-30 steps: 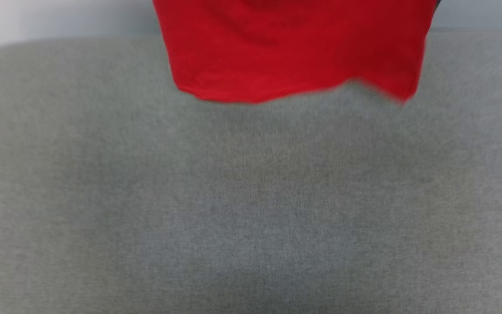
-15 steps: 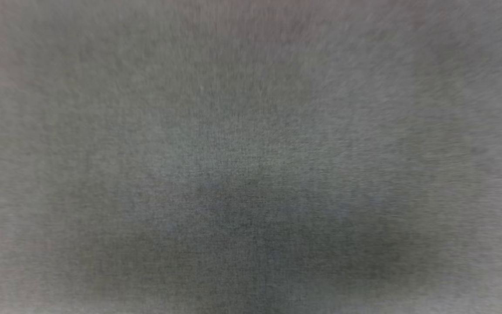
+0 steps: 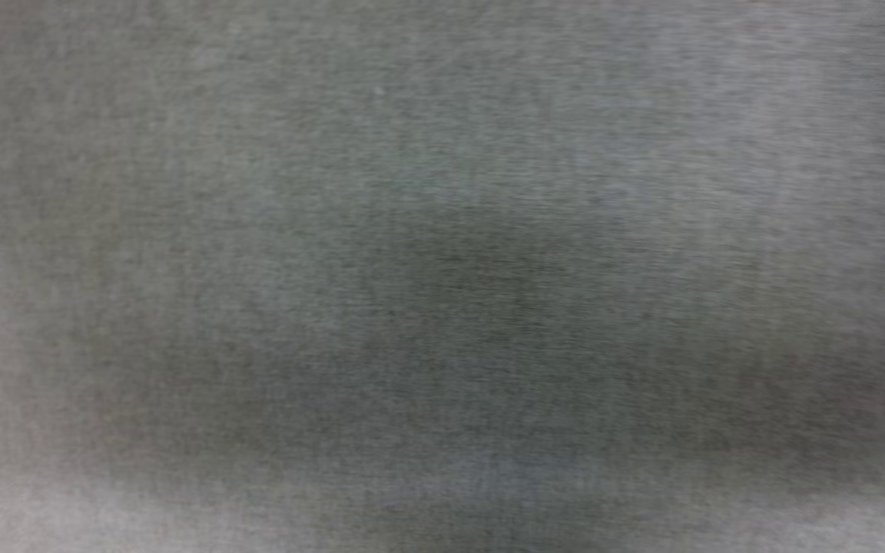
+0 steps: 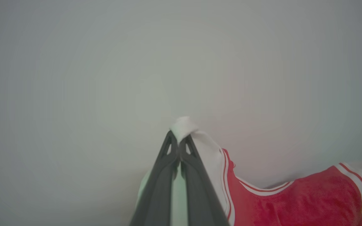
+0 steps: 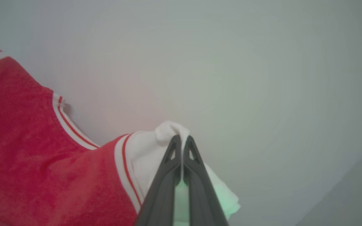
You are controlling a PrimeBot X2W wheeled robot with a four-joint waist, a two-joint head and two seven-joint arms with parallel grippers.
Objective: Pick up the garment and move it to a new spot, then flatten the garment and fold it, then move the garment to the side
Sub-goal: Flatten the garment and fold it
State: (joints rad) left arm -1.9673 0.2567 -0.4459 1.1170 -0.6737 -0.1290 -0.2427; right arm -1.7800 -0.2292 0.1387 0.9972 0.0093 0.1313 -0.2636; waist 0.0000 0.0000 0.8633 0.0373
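Hanging between the two hands, the red jersey (image 4: 294,201) fills the lower right of the left wrist view and the lower left of the right wrist view. The left hand (image 4: 178,139) is pinched tight on a bunched white sleeve end (image 4: 211,153). The right hand (image 5: 181,139) is clamped the same way on the other white sleeve end (image 5: 146,157). The striped collar trim (image 4: 262,191) sags in a curve between them against a pale wall (image 4: 74,78).

The step looks like carrying the shirt to its new spot and laying it out. That sag suggests the hands could spread a little wider to pull the shoulder line straight, though gently, since each grip holds only a small tuft of cloth that could slip.

The blurred grey woven surface (image 3: 442,115) in the head view has a soft shadow (image 3: 488,292) across its middle. A good landing would let the hem touch that surface first, then draw both hands level and together so the body unrolls flat without creases.
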